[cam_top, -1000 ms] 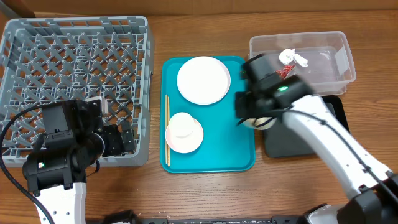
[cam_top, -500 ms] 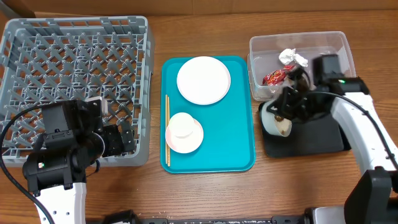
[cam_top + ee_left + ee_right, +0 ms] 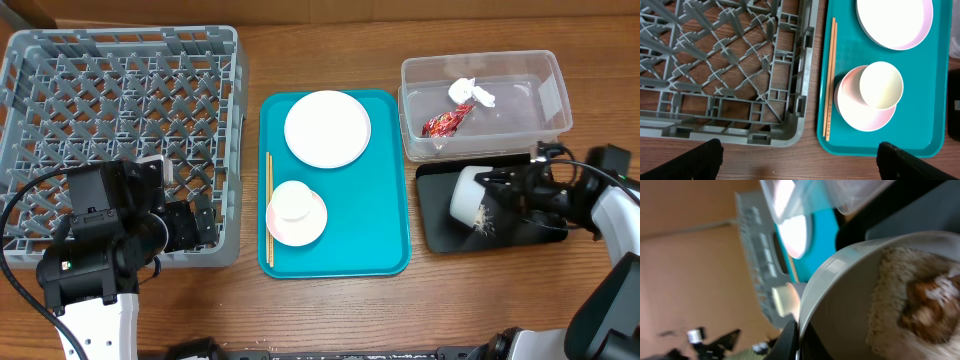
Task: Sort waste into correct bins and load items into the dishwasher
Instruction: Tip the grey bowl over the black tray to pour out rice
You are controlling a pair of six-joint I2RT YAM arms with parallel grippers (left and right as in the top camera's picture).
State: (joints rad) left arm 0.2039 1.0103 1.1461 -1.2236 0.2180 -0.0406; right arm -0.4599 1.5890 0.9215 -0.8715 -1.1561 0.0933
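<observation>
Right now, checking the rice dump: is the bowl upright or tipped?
Tipped: the bowl is turned sideways over the black tray, held by the right gripper, rice inside.

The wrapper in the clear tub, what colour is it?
Shiny red; the wrapper shows best in the overhead view.

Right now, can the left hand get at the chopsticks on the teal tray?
Probably yes. The chopsticks lie uncovered along the left rim of the teal tray, and the open left hand hangs beside them near the rack corner. The tray rim and saucer close by may hinder pinching.
</observation>
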